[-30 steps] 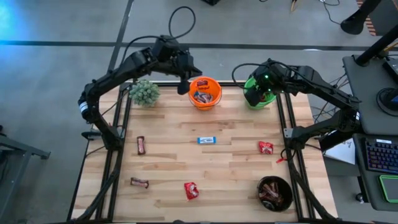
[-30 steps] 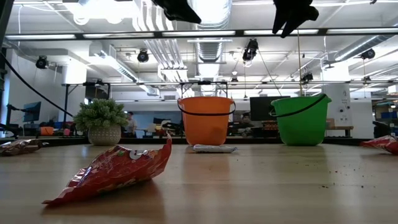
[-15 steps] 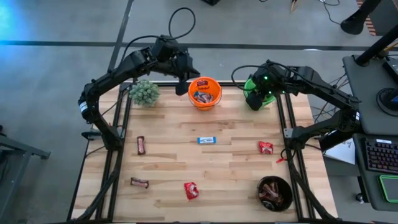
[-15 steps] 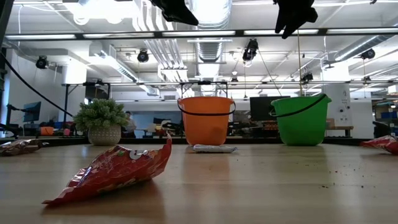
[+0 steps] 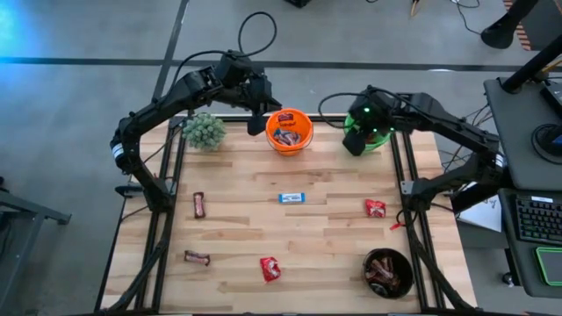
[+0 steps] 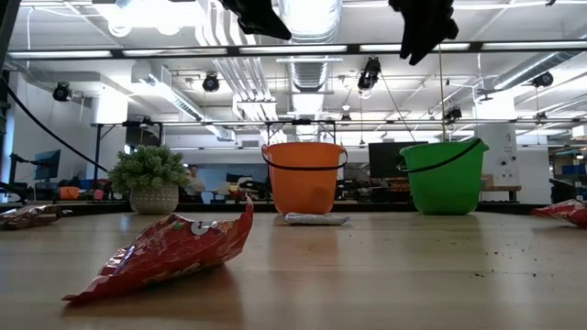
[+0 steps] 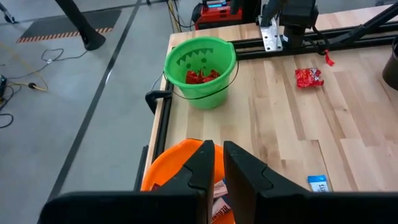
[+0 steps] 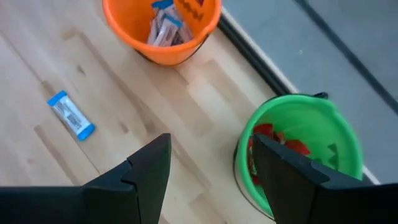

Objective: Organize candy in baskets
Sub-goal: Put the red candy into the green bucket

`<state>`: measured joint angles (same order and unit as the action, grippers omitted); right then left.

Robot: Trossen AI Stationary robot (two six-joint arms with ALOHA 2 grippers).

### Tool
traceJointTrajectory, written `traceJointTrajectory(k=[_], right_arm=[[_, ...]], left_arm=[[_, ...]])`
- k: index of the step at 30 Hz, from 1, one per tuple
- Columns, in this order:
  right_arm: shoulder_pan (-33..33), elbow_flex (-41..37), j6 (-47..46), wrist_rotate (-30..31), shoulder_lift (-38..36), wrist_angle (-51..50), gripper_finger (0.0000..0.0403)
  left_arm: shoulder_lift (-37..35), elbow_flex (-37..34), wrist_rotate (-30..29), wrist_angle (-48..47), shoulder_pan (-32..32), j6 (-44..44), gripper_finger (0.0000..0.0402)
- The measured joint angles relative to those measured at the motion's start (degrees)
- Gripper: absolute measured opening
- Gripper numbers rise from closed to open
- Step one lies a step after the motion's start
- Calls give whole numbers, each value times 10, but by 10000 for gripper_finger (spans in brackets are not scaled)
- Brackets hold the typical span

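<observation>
Your left gripper hangs just beside the orange pail, fingers pinched together on nothing. Your right gripper hovers over the green pail beyond it, jaws spread and empty. Both look between drops. Loose candy lies out from the orange pail: a blue bar nearest, red packets and brown bars farther. Next, probably lower one arm onto the blue bar.

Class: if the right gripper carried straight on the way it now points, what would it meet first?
Probably the bare wooden table beside the green pail. The right gripper points down with open fingers, the pail's rim close to one of them, so depth leaves some doubt.
</observation>
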<state>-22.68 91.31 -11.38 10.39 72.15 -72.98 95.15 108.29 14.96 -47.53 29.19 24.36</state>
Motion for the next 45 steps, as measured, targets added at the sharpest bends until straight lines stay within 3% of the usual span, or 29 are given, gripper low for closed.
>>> traceJointTrajectory(k=[6,17,24,31,37,45], right_arm=[[0,-1,38,-48,45,-5,204],[0,-1,54,-49,76,-31,140],[0,-1,-11,-64,63,-80,171],[0,-7,-10,-70,58,-168,214],[0,-39,-21,-94,49,-171,215],[9,-141,-22,-94,46,-169,214]], left_arm=[[0,0,0,-8,0,0,17],[0,0,0,-46,0,0,17],[0,0,0,-50,0,0,17],[0,0,0,-49,0,3,17],[0,0,0,-62,0,12,17],[0,0,0,-144,0,20,17]])
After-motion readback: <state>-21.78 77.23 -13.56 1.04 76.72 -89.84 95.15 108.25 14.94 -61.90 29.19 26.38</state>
